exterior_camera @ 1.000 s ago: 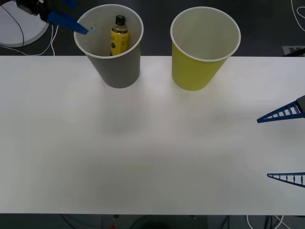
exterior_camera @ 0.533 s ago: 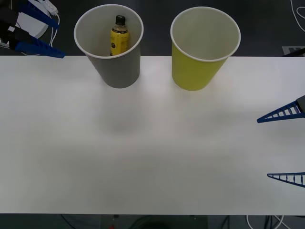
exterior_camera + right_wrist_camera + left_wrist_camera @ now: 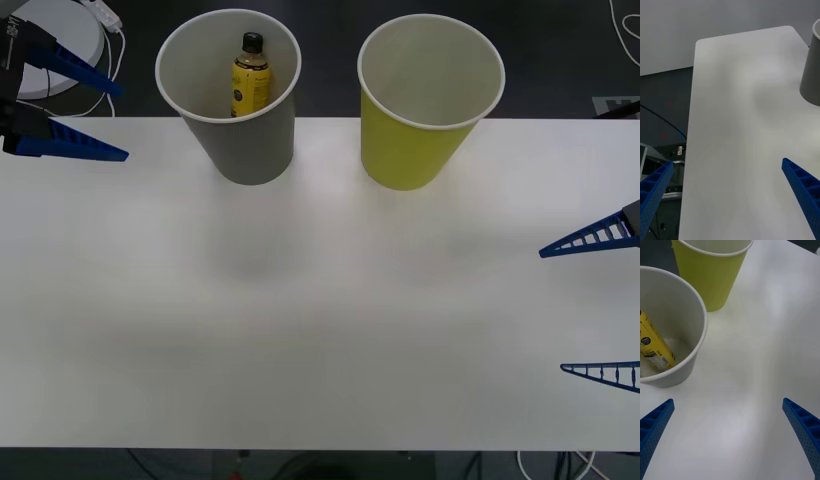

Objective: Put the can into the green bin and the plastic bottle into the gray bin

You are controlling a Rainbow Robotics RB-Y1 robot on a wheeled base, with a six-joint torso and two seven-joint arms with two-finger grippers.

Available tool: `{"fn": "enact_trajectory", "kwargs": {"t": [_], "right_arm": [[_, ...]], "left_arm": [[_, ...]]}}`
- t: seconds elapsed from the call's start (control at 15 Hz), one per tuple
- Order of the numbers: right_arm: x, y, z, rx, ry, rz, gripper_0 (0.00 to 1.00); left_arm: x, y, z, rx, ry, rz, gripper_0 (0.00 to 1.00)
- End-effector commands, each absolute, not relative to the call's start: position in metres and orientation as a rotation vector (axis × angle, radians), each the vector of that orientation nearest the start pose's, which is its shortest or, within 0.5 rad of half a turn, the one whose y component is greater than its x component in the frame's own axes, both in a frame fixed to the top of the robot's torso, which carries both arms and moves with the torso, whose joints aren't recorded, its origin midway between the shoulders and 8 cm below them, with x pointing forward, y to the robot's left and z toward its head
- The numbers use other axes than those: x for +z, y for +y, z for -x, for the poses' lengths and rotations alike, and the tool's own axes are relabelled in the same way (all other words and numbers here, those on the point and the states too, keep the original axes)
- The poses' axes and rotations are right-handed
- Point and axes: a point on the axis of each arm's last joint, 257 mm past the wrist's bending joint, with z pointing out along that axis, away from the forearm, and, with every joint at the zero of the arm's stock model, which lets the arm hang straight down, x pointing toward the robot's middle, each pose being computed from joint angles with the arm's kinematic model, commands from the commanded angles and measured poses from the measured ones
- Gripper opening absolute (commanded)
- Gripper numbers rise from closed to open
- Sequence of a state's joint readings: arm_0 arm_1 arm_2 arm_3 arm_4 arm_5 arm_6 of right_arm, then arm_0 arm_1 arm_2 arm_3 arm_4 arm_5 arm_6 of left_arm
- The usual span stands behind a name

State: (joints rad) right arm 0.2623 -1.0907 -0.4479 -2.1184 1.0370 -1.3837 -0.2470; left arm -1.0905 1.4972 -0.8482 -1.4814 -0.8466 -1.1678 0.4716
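White table [image 3: 320,320], one gray bin [image 3: 240,140], one plastic bottle [image 3: 250,75] inside, one green bin [image 3: 415,150]

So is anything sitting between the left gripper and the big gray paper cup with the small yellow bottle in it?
Nothing visible. The left gripper is open at the table's far left edge, and only bare white table lies between it and the gray paper cup, where the small yellow bottle leans inside.

Bright, even overhead light is washing my white matte tabletop [image 3: 320,300], leaving only faint soft shadows spreading under my tall gray paper cup [image 3: 243,130] and yellow-green paper cup [image 3: 418,120]; the dark floor behind is staying dim
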Motion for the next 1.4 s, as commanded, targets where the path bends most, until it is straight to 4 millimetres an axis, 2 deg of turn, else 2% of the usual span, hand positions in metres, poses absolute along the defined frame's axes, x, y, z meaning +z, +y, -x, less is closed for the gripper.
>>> {"fn": "enact_trajectory", "kwargs": {"t": [0.07, 0.4, 0.67, 1.0, 1.2, 1.4], "right_arm": [[-0.090, -0.234, -0.277, 0.557, 1.491, 1.602, 1.00], [-0.090, -0.234, -0.277, 0.557, 1.491, 1.602, 1.00], [-0.090, -0.234, -0.277, 0.557, 1.491, 1.602, 1.00], [-0.090, -0.234, -0.277, 0.557, 1.491, 1.602, 1.00], [-0.090, -0.234, -0.277, 0.557, 1.491, 1.602, 1.00], [-0.090, -0.234, -0.277, 0.557, 1.491, 1.602, 1.00]], "left_arm": [[-0.019, 0.244, -0.455, -0.453, 1.832, -1.447, 1.00], [-0.035, 0.233, -0.436, -0.472, 1.786, -1.440, 1.00], [-0.052, 0.219, -0.408, -0.411, 1.760, -1.466, 1.00], [-0.082, 0.227, -0.369, -0.264, 1.685, -1.612, 1.00], [-0.092, 0.237, -0.344, -0.288, 1.635, -1.705, 1.00], [-0.095, 0.241, -0.329, -0.319, 1.586, -1.743, 1.00]]}}
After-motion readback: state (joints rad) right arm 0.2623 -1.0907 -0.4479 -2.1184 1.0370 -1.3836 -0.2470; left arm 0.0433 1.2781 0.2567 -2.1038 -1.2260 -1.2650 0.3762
